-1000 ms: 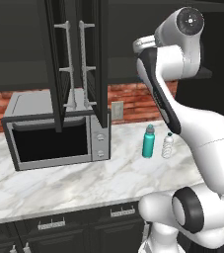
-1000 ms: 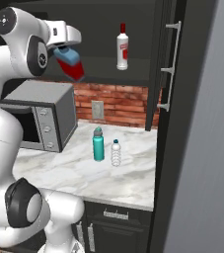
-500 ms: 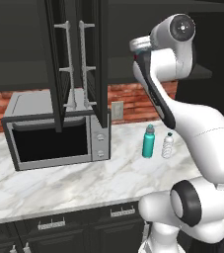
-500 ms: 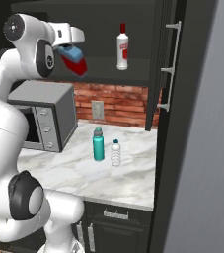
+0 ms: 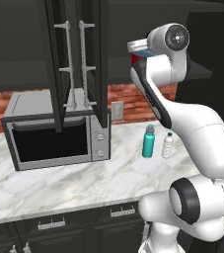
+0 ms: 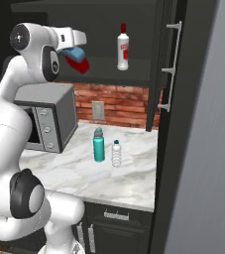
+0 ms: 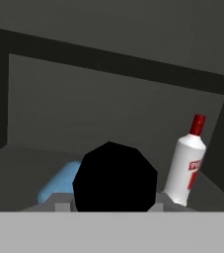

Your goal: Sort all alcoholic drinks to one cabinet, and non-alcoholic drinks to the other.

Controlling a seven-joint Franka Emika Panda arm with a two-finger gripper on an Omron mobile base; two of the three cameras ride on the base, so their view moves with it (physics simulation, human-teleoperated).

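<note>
Gripper (image 6: 77,55) pinches the squat blue bottle (image 6: 78,58) high up at the open mouth of the right wall cabinet (image 6: 134,74).

The bottle hangs tilted, its red label downward, at the level of that cabinet's dark shelf (image 6: 109,74); in the hand view its black cap (image 7: 115,177) faces the camera with the blue body showing behind, and the grey fingertips show on either side of the cap. The left wall cabinet (image 5: 76,59) stands above the microwave (image 5: 54,131), its doors swung open and their silver bar handles (image 5: 69,64) facing out. On the right cabinet's shelf the slim white bottle (image 6: 123,47) with red cap stands upright, well to the right of the held bottle. Down on the marble counter (image 5: 59,178), the teal bottle (image 6: 99,145) and the smaller clear water bottle (image 6: 116,153) stand just beside each other, the teal one nearer the microwave.
</note>
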